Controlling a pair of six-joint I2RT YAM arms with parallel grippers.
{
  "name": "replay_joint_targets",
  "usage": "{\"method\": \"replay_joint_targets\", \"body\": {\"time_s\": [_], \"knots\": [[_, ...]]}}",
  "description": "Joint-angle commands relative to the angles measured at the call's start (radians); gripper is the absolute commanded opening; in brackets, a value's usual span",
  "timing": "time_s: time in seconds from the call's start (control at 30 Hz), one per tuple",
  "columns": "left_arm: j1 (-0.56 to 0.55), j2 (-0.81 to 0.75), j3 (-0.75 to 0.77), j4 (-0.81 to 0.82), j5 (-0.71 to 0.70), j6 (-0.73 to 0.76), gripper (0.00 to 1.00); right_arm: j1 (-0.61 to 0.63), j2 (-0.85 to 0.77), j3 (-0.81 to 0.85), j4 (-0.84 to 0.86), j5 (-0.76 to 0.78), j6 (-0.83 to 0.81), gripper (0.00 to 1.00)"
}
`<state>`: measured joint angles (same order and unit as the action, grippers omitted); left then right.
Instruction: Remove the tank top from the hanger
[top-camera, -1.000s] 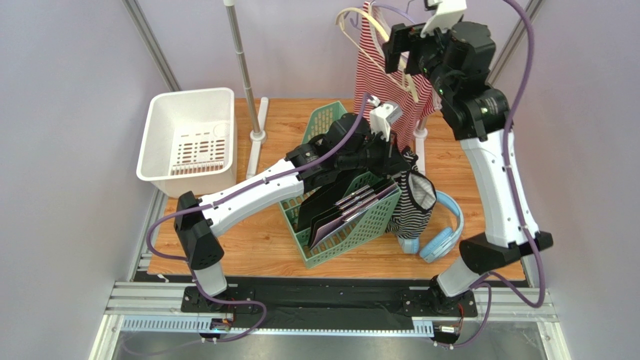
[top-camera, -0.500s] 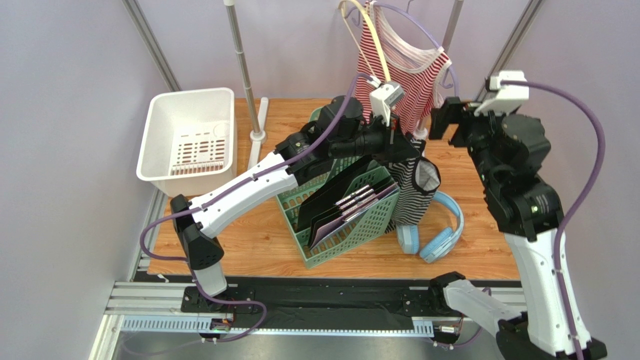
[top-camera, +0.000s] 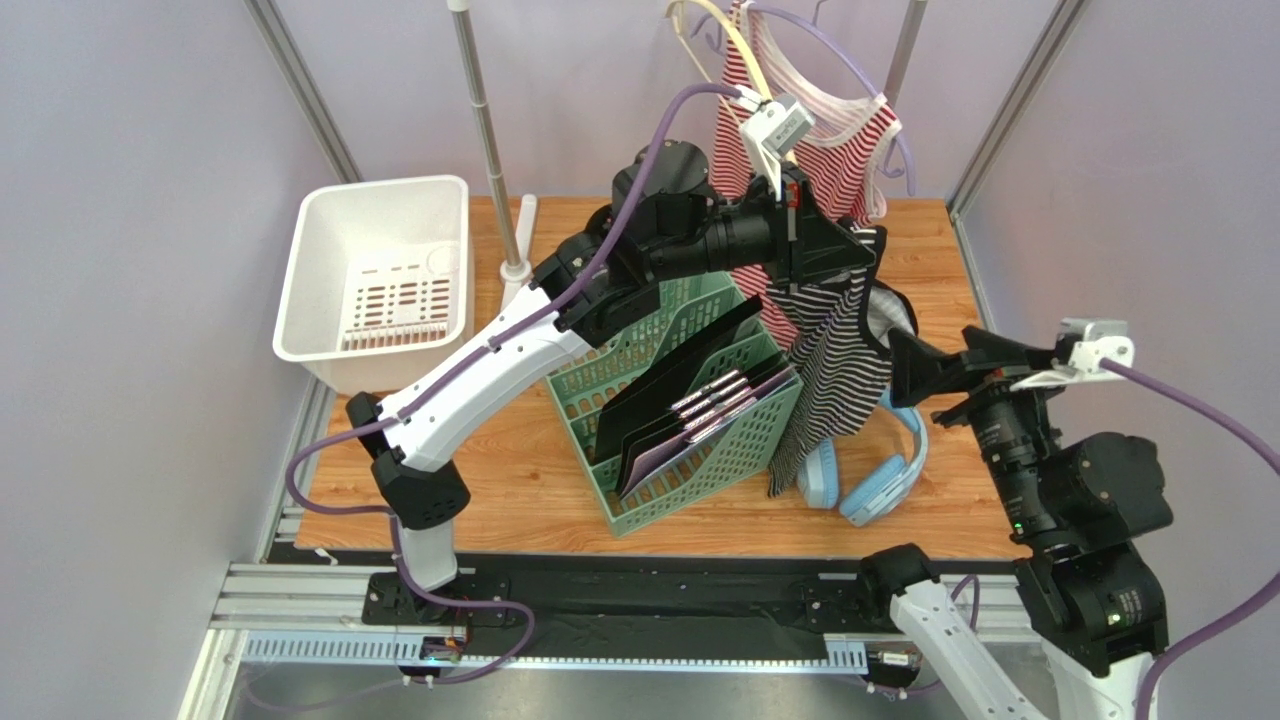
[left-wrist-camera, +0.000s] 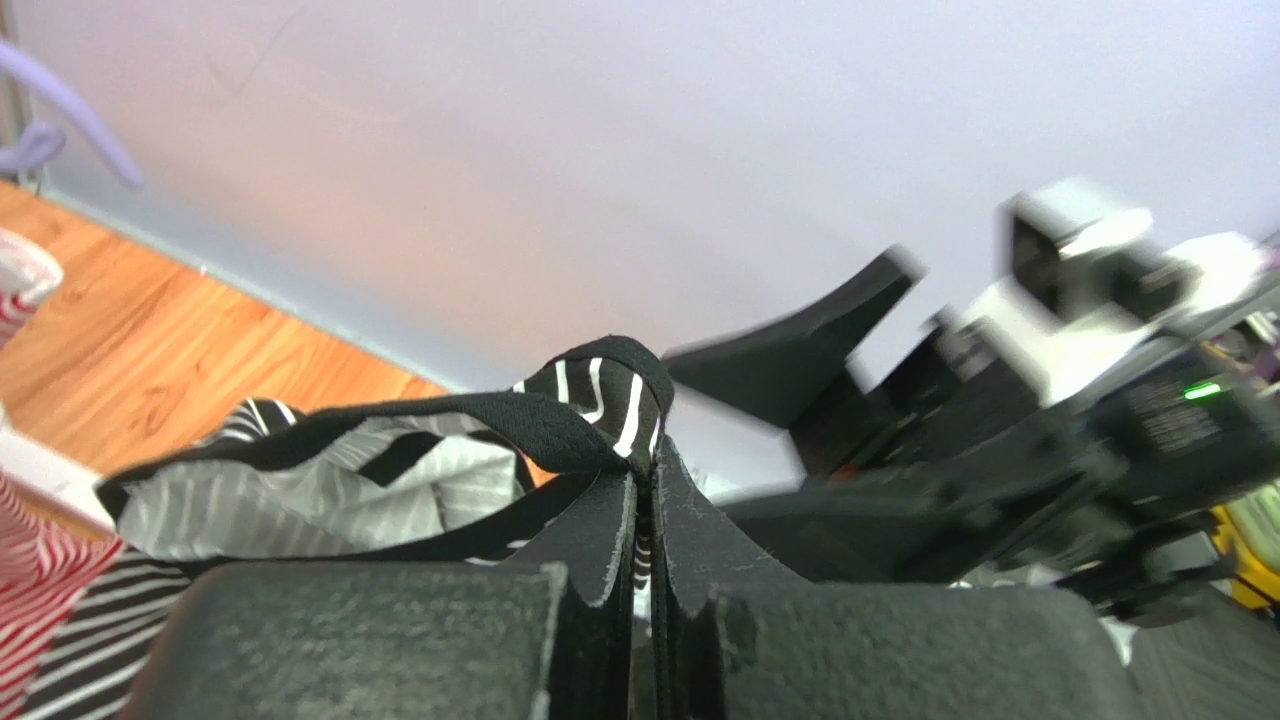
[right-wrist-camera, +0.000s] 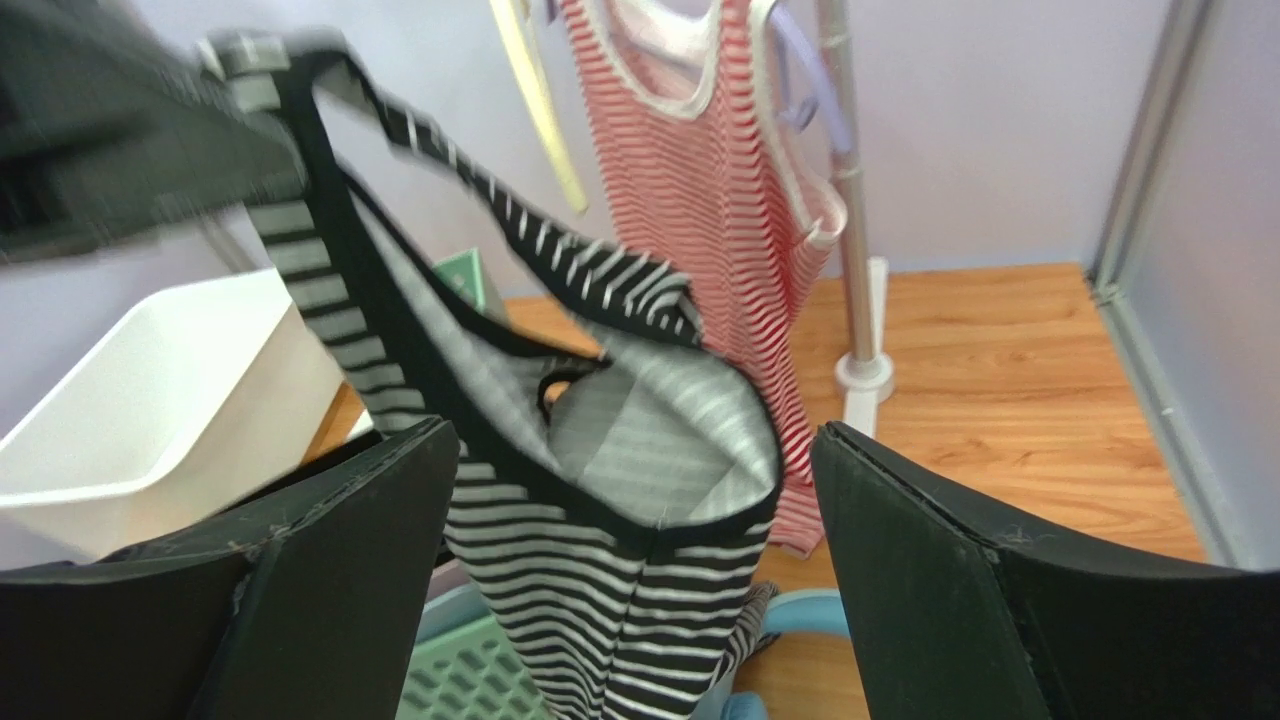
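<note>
At the near right, the right gripper is held spread wide, empty; on the wooden tabletop, blue headphones and a green basket are seen, with a white bin far left; above the basket, the black-and-white tank top is pinched by its strap in the clenched left gripper; farthest, a red-striped tank top and a cream hanger are hung before the lilac wall.

headphones half behind black-striped top; right arm blurred
</note>
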<state>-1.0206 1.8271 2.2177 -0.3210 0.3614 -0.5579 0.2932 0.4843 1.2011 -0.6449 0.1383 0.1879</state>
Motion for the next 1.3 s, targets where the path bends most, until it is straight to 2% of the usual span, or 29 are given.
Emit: {"method": "replay_joint_targets", "body": {"time_s": [0.0, 0.13, 0.33, 0.53, 0.63, 0.67, 0.73, 0.77, 0.83, 0.97, 1.17, 1.23, 1.27], "knots": [[-0.007, 0.012, 0.125, 0.033, 0.040, -0.040, 0.00, -0.002, -0.044, -0.122, 0.010, -0.124, 0.053, 0.96], [-0.010, 0.026, 0.169, 0.056, 0.085, -0.082, 0.00, -0.002, -0.085, -0.224, 0.062, -0.163, 0.068, 1.00], [-0.016, 0.032, 0.203, 0.083, 0.125, -0.122, 0.00, -0.002, -0.113, -0.339, 0.183, -0.239, 0.091, 1.00], [-0.022, 0.054, 0.221, 0.119, 0.178, -0.172, 0.00, -0.002, -0.112, -0.390, 0.307, -0.347, 0.100, 0.95], [-0.026, 0.061, 0.224, 0.128, 0.201, -0.197, 0.00, 0.000, -0.116, -0.385, 0.349, -0.374, 0.104, 0.86], [-0.029, 0.064, 0.226, 0.129, 0.206, -0.198, 0.00, 0.000, -0.115, -0.382, 0.356, -0.382, 0.105, 0.77], [-0.035, 0.069, 0.223, 0.126, 0.212, -0.198, 0.00, 0.000, -0.108, -0.365, 0.355, -0.384, 0.104, 0.65], [-0.036, 0.072, 0.223, 0.123, 0.214, -0.200, 0.00, 0.000, -0.105, -0.359, 0.350, -0.390, 0.096, 0.54], [-0.039, 0.074, 0.223, 0.119, 0.221, -0.204, 0.00, 0.000, -0.102, -0.347, 0.350, -0.390, 0.094, 0.45], [-0.044, 0.074, 0.218, 0.096, 0.228, -0.191, 0.00, 0.000, -0.087, -0.315, 0.343, -0.379, 0.111, 0.00], [-0.044, 0.043, 0.217, -0.091, 0.114, -0.059, 0.00, 0.000, -0.058, -0.209, 0.303, -0.356, 0.168, 0.00], [-0.044, 0.028, 0.208, -0.157, 0.052, -0.004, 0.05, -0.002, -0.046, -0.167, 0.283, -0.330, 0.191, 0.00], [-0.044, 0.017, 0.191, -0.176, 0.025, 0.015, 0.12, 0.000, -0.038, -0.140, 0.259, -0.307, 0.196, 0.00]]}}
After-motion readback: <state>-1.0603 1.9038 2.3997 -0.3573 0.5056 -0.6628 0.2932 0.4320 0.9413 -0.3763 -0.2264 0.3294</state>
